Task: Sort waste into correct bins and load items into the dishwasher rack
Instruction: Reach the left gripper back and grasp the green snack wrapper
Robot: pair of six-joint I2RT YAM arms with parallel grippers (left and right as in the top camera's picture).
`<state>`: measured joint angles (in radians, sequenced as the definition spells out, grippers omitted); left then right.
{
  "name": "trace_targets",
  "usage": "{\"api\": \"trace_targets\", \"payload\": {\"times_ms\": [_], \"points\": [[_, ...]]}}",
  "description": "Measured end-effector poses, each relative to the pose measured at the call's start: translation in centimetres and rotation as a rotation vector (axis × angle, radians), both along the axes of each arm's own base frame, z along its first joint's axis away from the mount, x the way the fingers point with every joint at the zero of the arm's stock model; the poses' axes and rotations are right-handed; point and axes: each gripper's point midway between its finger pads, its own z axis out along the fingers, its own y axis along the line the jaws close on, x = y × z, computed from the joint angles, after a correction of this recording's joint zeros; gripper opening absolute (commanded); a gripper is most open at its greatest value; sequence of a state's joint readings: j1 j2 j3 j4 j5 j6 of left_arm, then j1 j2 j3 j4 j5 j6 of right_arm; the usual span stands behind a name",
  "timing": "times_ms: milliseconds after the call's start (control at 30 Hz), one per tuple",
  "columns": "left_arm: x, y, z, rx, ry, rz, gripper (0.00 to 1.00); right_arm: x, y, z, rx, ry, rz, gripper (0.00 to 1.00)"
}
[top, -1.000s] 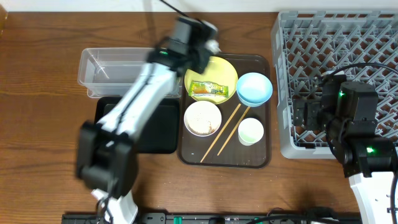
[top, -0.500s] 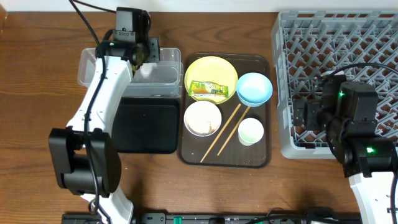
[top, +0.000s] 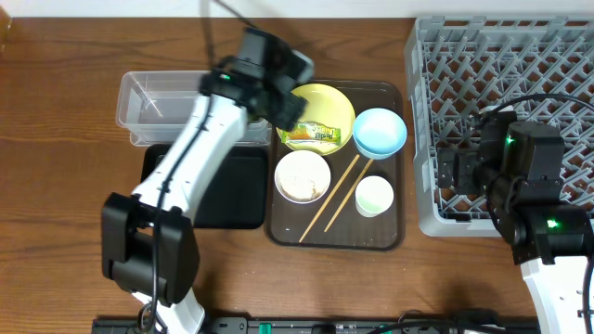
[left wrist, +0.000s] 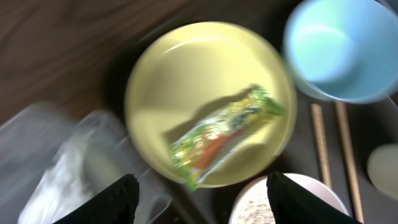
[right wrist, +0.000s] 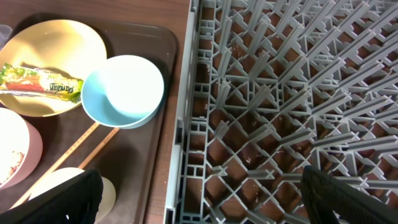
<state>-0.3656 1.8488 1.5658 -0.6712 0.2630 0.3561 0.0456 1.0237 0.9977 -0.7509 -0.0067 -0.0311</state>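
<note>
We find the left gripper (left wrist: pixel 208 208) spread wide, empty, above the snack wrapper (left wrist: pixel 224 134) on the yellow plate (left wrist: pixel 180 74) at the far-left corner of the serving tray (top: pixel 380 237). The right gripper (right wrist: pixel 205 205), even wider and empty, hangs over the left edge of the dishwasher rack (right wrist: pixel 280 93).

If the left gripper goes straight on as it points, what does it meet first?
Likely the snack wrapper on the yellow plate, which lies ahead between the open fingers of the left gripper; blur makes depth uncertain.
</note>
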Motion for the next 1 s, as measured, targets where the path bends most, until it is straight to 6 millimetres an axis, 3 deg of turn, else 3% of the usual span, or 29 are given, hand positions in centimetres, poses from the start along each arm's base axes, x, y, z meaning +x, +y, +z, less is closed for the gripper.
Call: {"api": "trace_targets", "payload": {"times_ms": [167,433,733,800,1000], "points": [[-0.9,-2.5,-2.5,0.054,0.007,-0.135,0.7,0.0,0.0,0.0,0.0,0.0,0.0,0.99],[-1.0,-3.9,-10.3,0.133,0.101,-0.231,0.7,0.0,0.0,0.0,0.0,0.0,0.0,0.99],[-0.5,-4.2,-12.8,0.145,0.106,-0.247,0.7,0.0,0.0,0.0,-0.002,0.0,0.002,0.99],[-0.4,-4.2,-13.1,0.146,0.108,-0.248,0.64,0.0,0.0,0.0,-0.002,0.0,0.002,0.99],[0.0,-4.3,-13.5,0.152,0.095,-0.249,0.25,0.0,0.0,0.0,-0.002,0.001,0.002,0.99]]}}
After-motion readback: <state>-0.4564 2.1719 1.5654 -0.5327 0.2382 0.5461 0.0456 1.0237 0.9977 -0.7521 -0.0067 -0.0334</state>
